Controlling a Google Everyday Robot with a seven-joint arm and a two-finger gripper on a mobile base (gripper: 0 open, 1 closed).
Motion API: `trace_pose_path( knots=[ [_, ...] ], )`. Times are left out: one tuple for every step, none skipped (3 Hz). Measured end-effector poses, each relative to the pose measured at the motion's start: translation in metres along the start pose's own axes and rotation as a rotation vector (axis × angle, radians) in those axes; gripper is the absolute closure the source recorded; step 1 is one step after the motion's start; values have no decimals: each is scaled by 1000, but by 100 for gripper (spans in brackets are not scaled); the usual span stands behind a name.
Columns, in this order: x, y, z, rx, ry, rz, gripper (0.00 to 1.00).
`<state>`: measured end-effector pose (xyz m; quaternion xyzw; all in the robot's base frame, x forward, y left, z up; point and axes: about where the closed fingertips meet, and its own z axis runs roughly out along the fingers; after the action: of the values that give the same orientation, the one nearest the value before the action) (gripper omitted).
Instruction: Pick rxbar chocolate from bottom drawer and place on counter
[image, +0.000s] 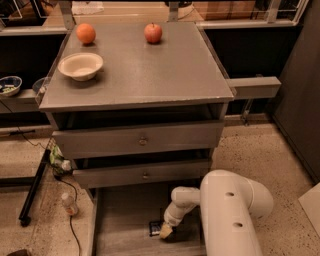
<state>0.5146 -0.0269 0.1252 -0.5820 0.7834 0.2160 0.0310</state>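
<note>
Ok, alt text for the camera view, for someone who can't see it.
A white robot arm reaches into the open bottom drawer, its gripper at the dark rxbar chocolate on the drawer floor. Above, the counter holds a bowl, an orange and an apple.

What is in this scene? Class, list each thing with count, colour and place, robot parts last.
counter: one, grey, cabinet top
orange: one, orange, counter's far left corner
apple: one, red, counter's far edge
bowl: one, cream, counter's left side
upper drawers: two, grey, under the counter
bottom drawer: one, grey, pulled open
rxbar chocolate: one, dark, bottom drawer floor
bottle: one, clear, floor left of cabinet
arm: one, white, lower right
claw: one, pale, at the rxbar chocolate in the bottom drawer
</note>
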Motion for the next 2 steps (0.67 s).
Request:
trace_pose_path(
  knots=[
    [0,0,0,0,0,0,72],
    [2,9,-9,-16,-5,-8,100]
  ],
)
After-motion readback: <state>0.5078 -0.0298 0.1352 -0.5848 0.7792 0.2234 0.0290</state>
